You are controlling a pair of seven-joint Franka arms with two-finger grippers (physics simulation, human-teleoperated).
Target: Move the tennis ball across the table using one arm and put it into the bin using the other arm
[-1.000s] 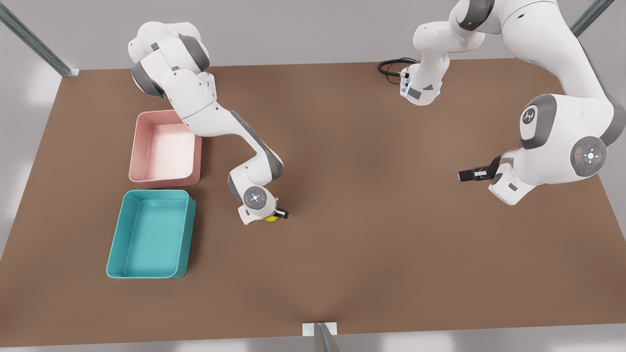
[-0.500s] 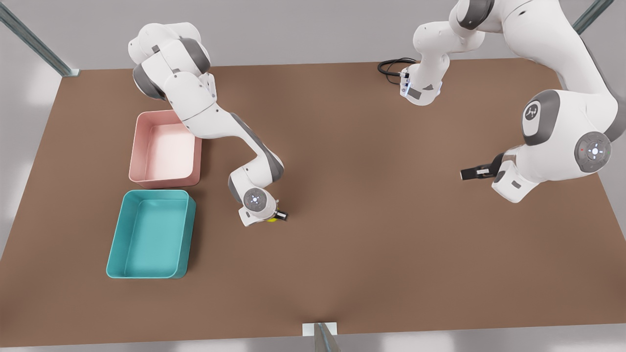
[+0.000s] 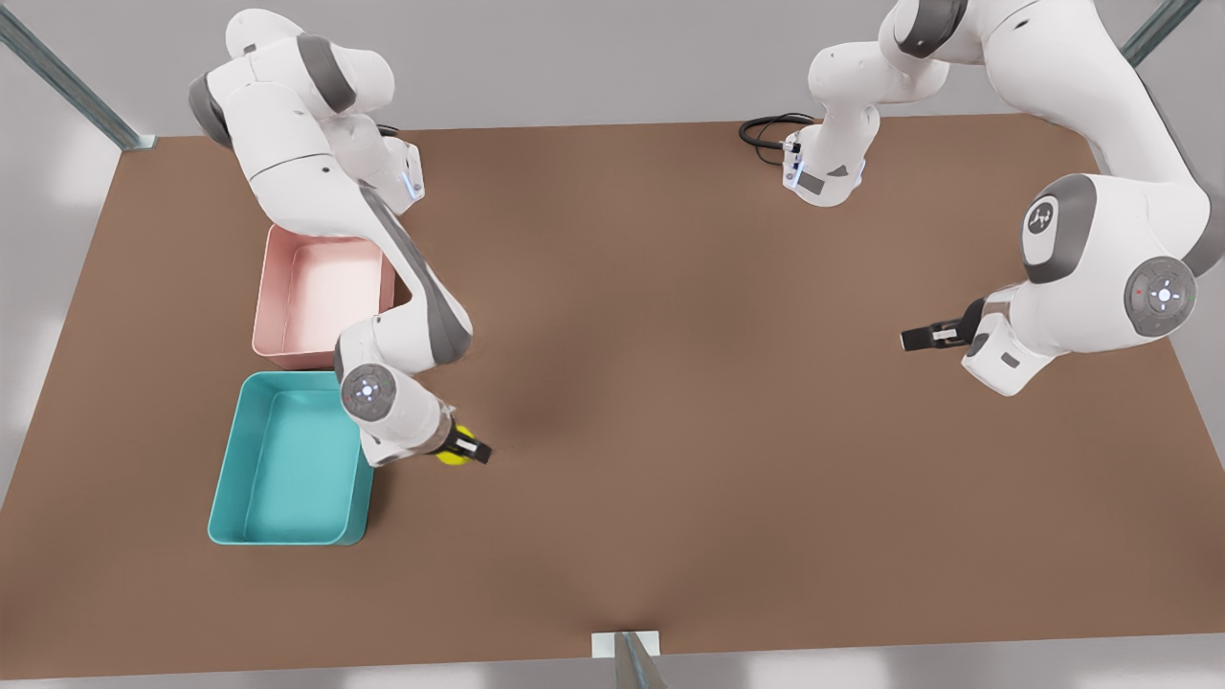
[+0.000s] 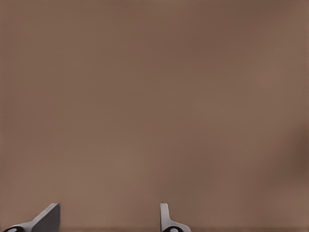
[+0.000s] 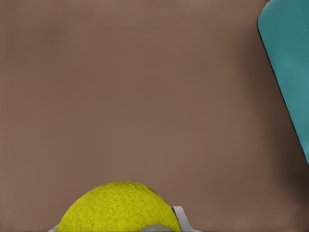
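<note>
On the table [image 3: 727, 517], the bin [image 3: 287, 536] sits in front of the other tray [image 3: 278, 325].

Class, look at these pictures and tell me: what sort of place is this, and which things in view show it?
Most likely a simulated robot test bench, not a home or shop: a bare brown table with metal frame posts, two arms mounted on it, and just practice props, a teal bin, a pink tray and a tennis ball in the right gripper.
</note>
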